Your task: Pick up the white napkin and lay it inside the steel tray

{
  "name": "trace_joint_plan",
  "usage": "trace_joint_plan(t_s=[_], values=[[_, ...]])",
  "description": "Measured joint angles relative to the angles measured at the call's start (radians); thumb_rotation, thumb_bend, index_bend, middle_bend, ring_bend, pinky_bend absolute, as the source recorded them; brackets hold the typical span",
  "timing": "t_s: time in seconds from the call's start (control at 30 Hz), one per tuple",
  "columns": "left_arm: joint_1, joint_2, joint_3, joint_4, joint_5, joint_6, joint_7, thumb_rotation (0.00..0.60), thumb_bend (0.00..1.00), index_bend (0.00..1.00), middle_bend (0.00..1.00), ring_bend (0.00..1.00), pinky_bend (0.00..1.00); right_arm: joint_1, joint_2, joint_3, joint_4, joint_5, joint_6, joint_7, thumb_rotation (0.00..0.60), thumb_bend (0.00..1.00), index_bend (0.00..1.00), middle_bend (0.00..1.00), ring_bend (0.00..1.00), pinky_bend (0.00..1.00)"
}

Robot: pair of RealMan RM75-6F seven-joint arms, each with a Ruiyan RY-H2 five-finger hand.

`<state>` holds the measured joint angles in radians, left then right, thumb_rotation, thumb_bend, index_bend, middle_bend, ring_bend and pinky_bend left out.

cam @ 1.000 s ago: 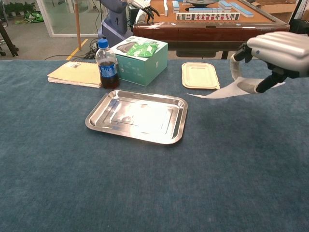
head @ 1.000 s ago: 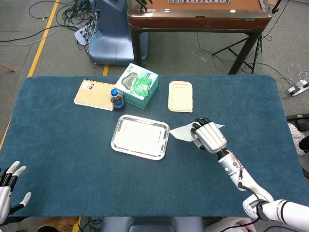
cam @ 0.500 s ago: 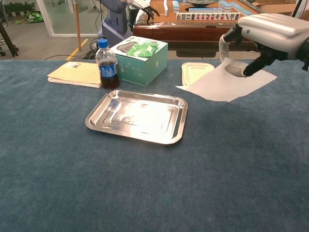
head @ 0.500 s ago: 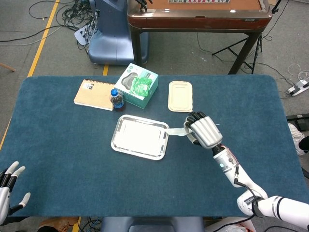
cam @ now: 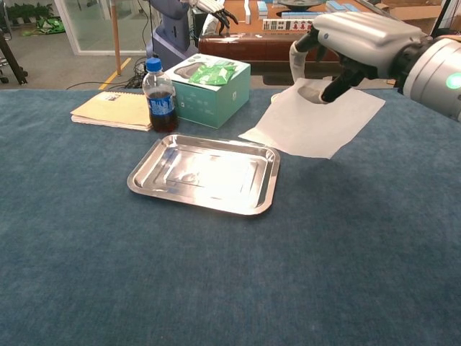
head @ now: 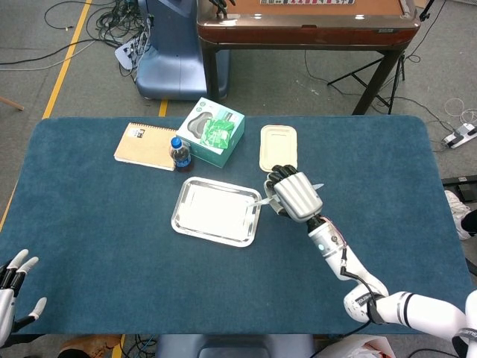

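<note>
My right hand (head: 296, 195) (cam: 356, 42) holds the white napkin (cam: 311, 122) in the air, just right of the steel tray (head: 181, 218) (cam: 154, 171). The sheet hangs flat and tilted from the fingers, its lower corner close above the tray's right rim. In the head view only thin slivers of the napkin (head: 264, 201) show beside the hand. The tray lies empty at the table's middle. My left hand (head: 13, 287) hovers at the near left edge with its fingers spread and nothing in it.
A cola bottle (cam: 159, 95), a green tissue box (cam: 210, 89) and a tan notebook (cam: 115, 109) stand behind the tray. A cream lid (head: 278, 148) lies behind my right hand. A wooden table (head: 305, 22) stands beyond the blue table.
My right hand has lifted the napkin a little higher and carried it left, from beside the cream lid to the tray's right rim. The left hand has stayed put.
</note>
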<state>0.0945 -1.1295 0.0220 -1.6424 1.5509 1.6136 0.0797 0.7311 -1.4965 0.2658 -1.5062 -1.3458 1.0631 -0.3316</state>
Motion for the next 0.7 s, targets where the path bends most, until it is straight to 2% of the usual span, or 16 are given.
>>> trace_joint_plan(t_s=[0.33,0.53,0.7], values=[[0.002,0.001,0.000,0.000,0.000,0.004,-0.001,0.600,0.24,0.17,0.09,0.09,0.00,0.050,-0.102,0.003,0.037,0.030,-0.006,-0.062,0.600,0.44,0.68,0.44,0.24,0.31],[0.000,0.003,0.000,0.003,-0.002,-0.001,-0.007,0.600,0.24,0.17,0.09,0.09,0.00,0.041,-0.116,-0.031,0.013,0.000,0.043,-0.116,0.600,0.44,0.68,0.44,0.24,0.31],[-0.009,-0.002,-0.002,0.006,0.004,-0.009,-0.011,0.600,0.24,0.17,0.09,0.09,0.00,0.038,-0.116,-0.031,-0.023,-0.001,0.058,-0.133,0.600,0.44,0.68,0.45,0.24,0.31]])
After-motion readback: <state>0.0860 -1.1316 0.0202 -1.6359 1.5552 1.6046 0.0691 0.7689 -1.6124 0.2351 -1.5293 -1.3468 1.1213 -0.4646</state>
